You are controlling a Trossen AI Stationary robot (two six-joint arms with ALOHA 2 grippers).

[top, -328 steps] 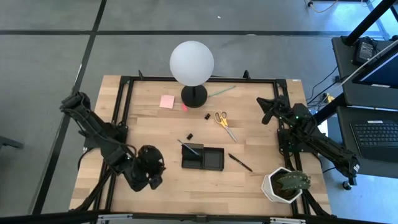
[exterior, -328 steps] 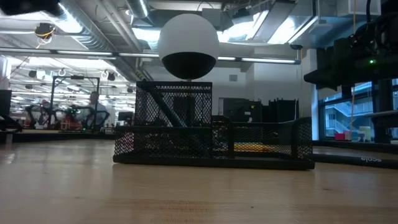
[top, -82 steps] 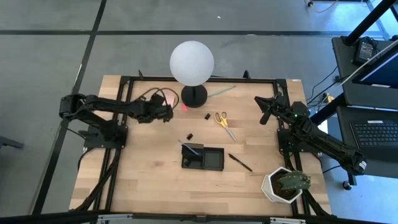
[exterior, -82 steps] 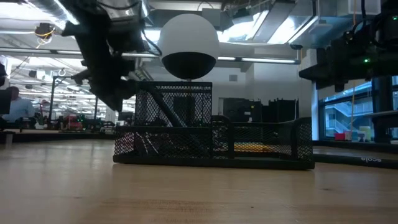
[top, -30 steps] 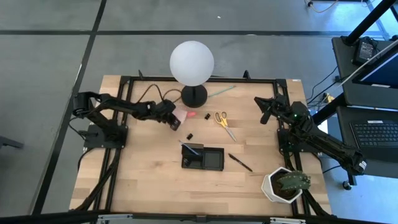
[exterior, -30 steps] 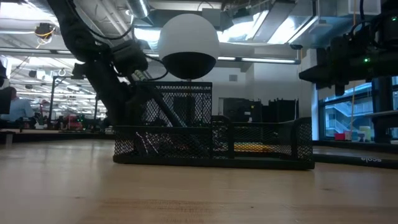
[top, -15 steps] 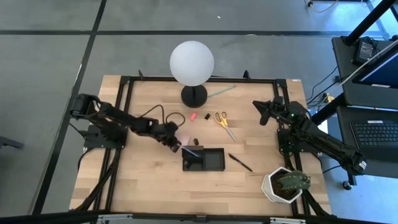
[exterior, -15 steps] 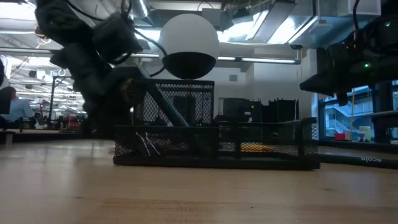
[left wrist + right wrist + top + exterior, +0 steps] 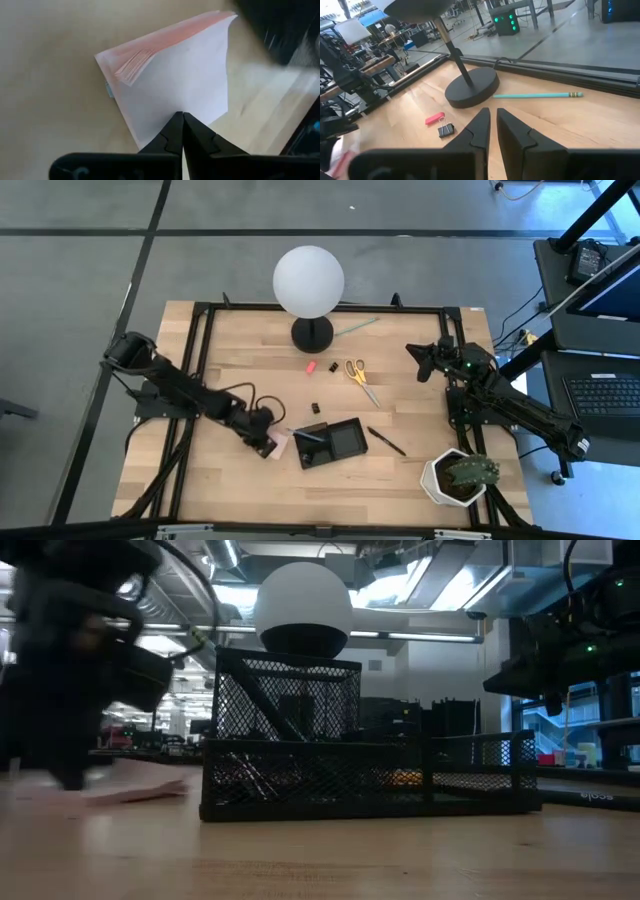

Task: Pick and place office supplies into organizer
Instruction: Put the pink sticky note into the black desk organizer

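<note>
Once the sticky-note pad [image 9: 170, 80] is pinched in the left gripper [image 9: 182, 116], it should be lifted clear of the organizer [image 9: 330, 444] wall before release.

Pink sticky-note pad [image 9: 170, 80] with a white underside — pale wood-grain tabletop [image 9: 400, 470]. Black mesh organizer [image 9: 370, 765], white globe lamp [image 9: 308, 281] on a black base, yellow-handled scissors [image 9: 357, 373], turquoise pencil [image 9: 537, 95].
</note>
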